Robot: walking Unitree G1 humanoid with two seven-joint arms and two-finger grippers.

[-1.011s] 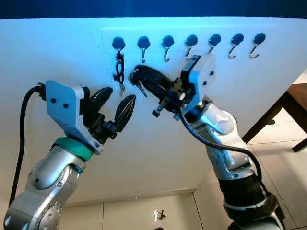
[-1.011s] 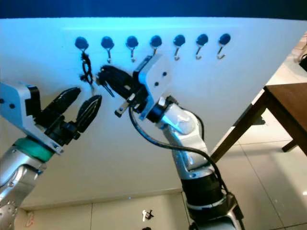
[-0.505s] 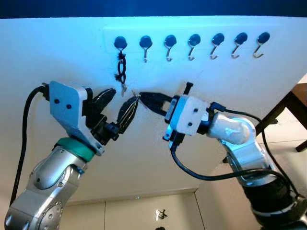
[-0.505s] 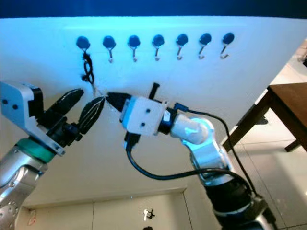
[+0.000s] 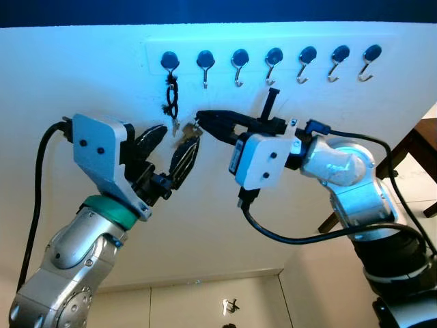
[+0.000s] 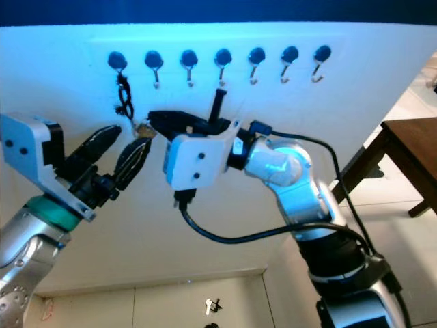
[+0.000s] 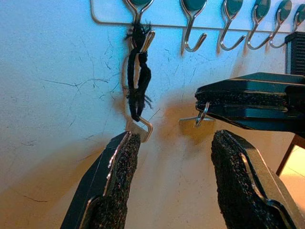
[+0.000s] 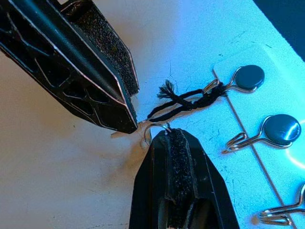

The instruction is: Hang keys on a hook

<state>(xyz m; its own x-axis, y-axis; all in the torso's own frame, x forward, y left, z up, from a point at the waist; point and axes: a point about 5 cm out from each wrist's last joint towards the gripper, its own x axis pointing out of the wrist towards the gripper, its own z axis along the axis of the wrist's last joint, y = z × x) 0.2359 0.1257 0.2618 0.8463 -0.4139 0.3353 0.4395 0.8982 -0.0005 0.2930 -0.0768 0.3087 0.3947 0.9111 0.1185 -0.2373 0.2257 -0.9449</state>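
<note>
1. A white wall (image 5: pixel 102 61) carries a rail of seven blue-capped metal hooks (image 5: pixel 273 58).
2. A black cord loop (image 5: pixel 170 96) hangs from the leftmost hook (image 5: pixel 168 61), with a small metal key at its lower end, resting against the wall.
3. The left gripper (image 5: pixel 169 152) is raised just below that cord, its two padded black fingers (image 7: pixel 116 183) spread wide, with nothing between them; one fingertip sits just beside the hanging key.
4. The right gripper (image 5: pixel 205 121) reaches in from the right, level with the cord's lower end. Its fingers are pressed together on a small metal ring with a brass key on it, part of the keys, which stick out at the tip toward the cord.
5. The tips of the two grippers are close together, the right one just above the left gripper's right-hand finger.
6. On the tiled floor (image 5: pixel 205 304) below lies a small dark object (image 5: pixel 227 307), too small to make out.
7. A dark wooden table (image 6: pixel 410 147) stands at the right.
</note>
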